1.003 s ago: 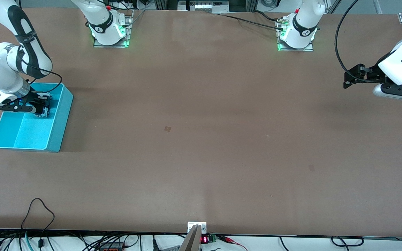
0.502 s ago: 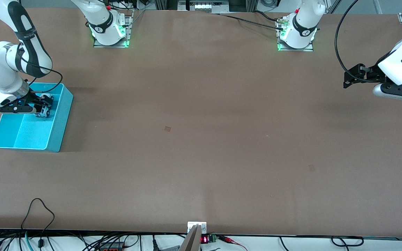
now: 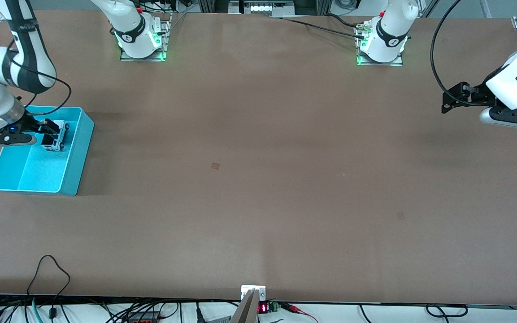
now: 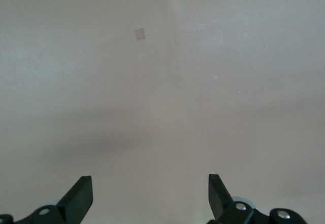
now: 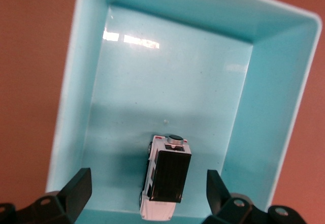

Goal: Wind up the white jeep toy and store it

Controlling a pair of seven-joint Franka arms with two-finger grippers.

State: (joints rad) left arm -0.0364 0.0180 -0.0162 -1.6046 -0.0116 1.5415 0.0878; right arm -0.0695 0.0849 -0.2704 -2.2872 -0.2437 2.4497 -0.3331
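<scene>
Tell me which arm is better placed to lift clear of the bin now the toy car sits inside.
Right. The right gripper is open over the turquoise bin, directly above the released toy car. The left gripper waits open at the table's other end.

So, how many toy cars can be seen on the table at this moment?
1. The white jeep toy lies inside the turquoise bin at the right arm's end of the table, below the open right gripper. No other shows.
</scene>
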